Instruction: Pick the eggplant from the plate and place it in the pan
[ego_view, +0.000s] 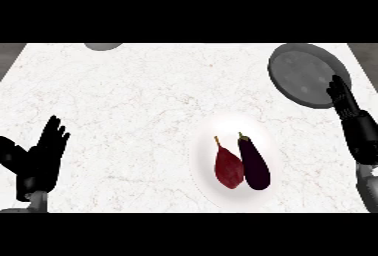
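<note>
The eggplant (255, 162) lies untouched on the plate (214, 131) beside a red vegetable (229, 168), so picking hasn't begun. The right robot hand (343, 102), straight-fingered and empty, sits by the pan (299, 70); the left robot hand (40, 150) rests open, lower left.

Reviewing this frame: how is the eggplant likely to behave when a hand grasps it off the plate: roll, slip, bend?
Probably stiff: the eggplant holds a plump, elongated shape. Its rounded body may roll sideways on the plate, though the red vegetable lying close beside it could block that on one side. The smooth dark skin might be slippery.
</note>
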